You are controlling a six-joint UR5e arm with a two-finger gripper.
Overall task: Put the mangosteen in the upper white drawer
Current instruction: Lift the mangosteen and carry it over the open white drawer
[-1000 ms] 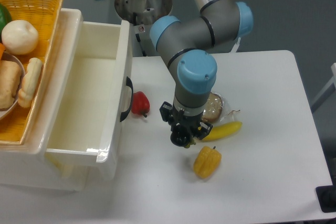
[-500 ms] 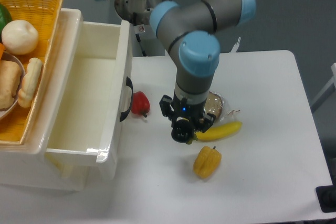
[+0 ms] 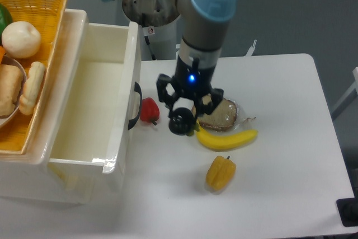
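**Mangosteen lifted, drawer waiting to the left**

Mangosteen (image 3: 180, 122) sits clamped in the hand (image 3: 182, 120), a dark glossy ball raised off the desk (image 3: 279, 82), with the fingers (image 3: 164, 94) closed around its sides. Taking the upper white drawer (image 3: 106, 43) as the landmark, the fruit hangs to the right of the drawer's front wall, a little beyond the black handle (image 3: 136, 106) and just right of the red pepper (image 3: 149, 109) that lies by that handle. The drawer stands pulled open, its inside bare and white.

The fruit reads as light, hard-skinned and smooth, so it may slip if the grip loosens; being round, it is best held across its widest middle, which looks to be where the fingers sit. A ball has no real long axis. The only direction it has runs through its leafy cap, and a small green bit shows at its lower right edge, though I cannot tell surely which way the cap faces.

Farther right of the drawer lie a banana (image 3: 226, 139), a yellow pepper (image 3: 220, 173) and a wrapped slice of bread.
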